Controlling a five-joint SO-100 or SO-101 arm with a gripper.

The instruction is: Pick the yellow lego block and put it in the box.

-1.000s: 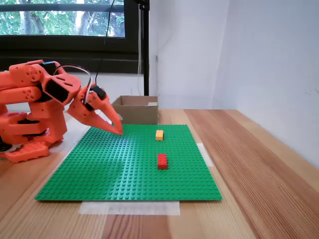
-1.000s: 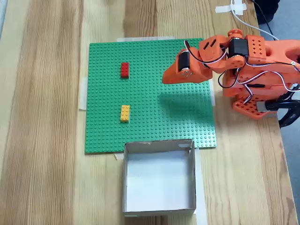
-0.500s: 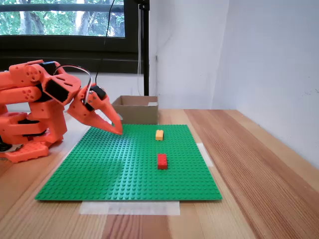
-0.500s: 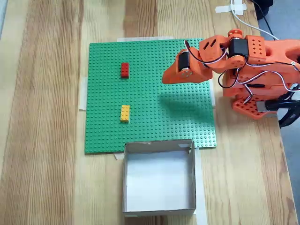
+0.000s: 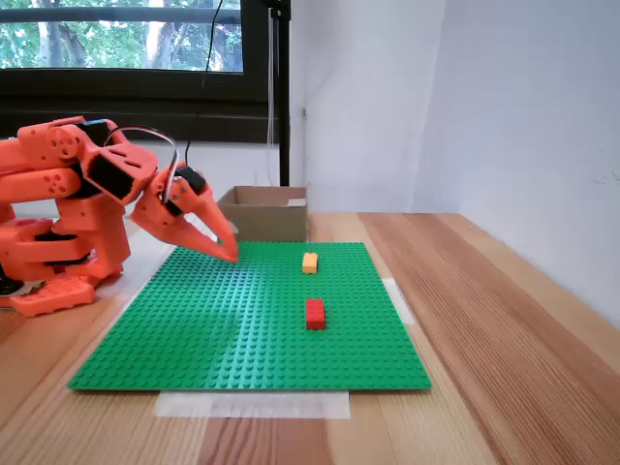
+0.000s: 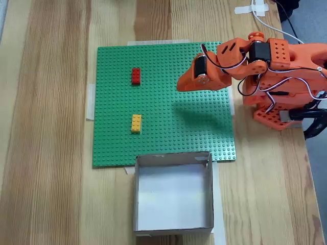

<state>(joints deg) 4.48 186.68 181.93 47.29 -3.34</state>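
Gripper (image 5: pixel 231 252) closed, empty | yellow lego block (image 6: pixel 136 123) well apart | box (image 6: pixel 173 227) empty

You've got bright, even daylight here, coming from the window (image 5: pixel 121 39) behind the arm (image 5: pixel 68 208) in a fixed view, where the glass is a bit overexposed. Both fixed views are sharp, no motion blur, no edge distortion you'd notice. The arm casts a soft, dark shadow on the green baseplate (image 6: pixel 204 115), and the box (image 6: pixel 173 194) floor looks washed pale.
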